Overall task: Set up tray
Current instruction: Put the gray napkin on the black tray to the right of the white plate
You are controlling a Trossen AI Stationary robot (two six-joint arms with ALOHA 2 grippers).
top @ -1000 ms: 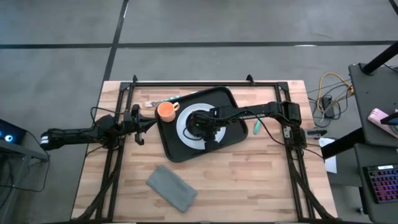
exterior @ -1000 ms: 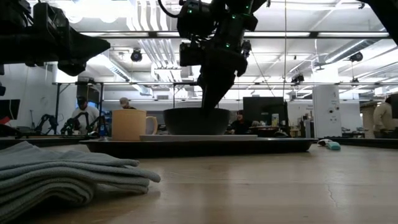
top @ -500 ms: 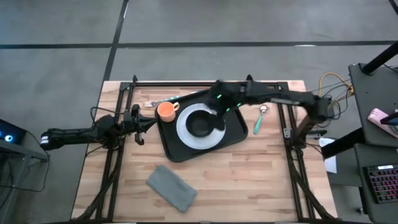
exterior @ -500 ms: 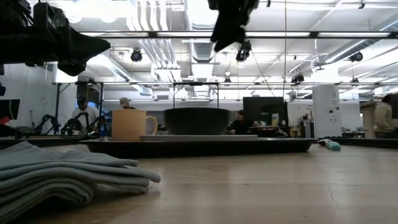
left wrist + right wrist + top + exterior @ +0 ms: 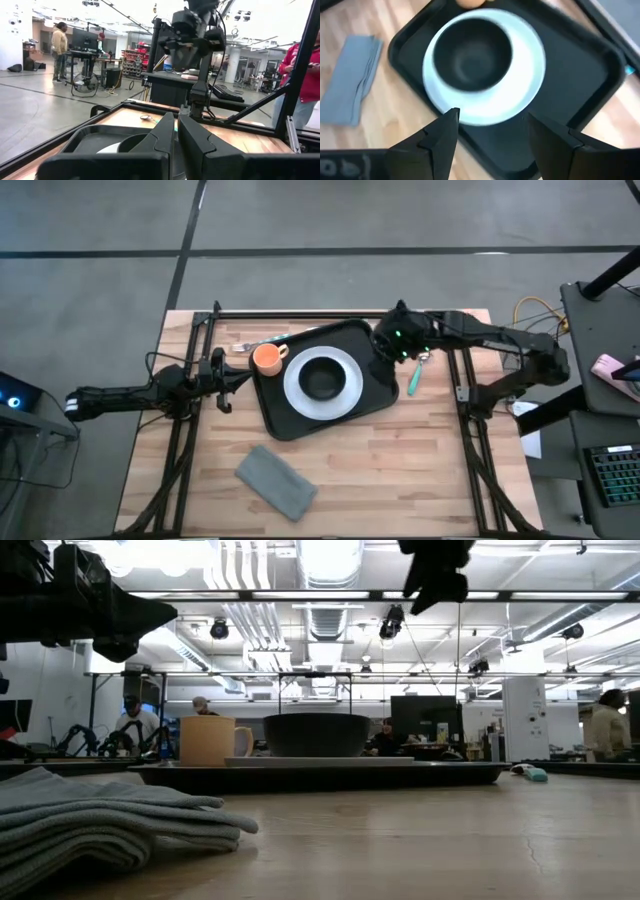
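The black tray (image 5: pixel 372 392) lies mid-table and carries a white plate (image 5: pixel 345 395) with a black bowl (image 5: pixel 322 380) on it. An orange mug (image 5: pixel 266 358) stands on the tray's left far corner. My right gripper (image 5: pixel 383 352) hangs open high over the tray's right far corner, and its wrist view looks down on the plate (image 5: pixel 520 85) and bowl (image 5: pixel 472 50) between the open gripper (image 5: pixel 492 135). My left gripper (image 5: pixel 226 376) waits shut left of the tray, level above the table, pointing toward the tray.
A folded grey cloth (image 5: pixel 277 480) lies near the table's front edge, left of centre. A teal-handled spoon (image 5: pixel 413 378) lies right of the tray, and a fork (image 5: pixel 247 344) sits beyond the mug. Bare wood stretches in front of the tray. People stand in the room behind.
My right gripper has risen off the bowl, leaving it on the plate, and has swung up and toward the table's right and far edges to above the tray's right far corner. The bowl, plate and tray have stayed put.
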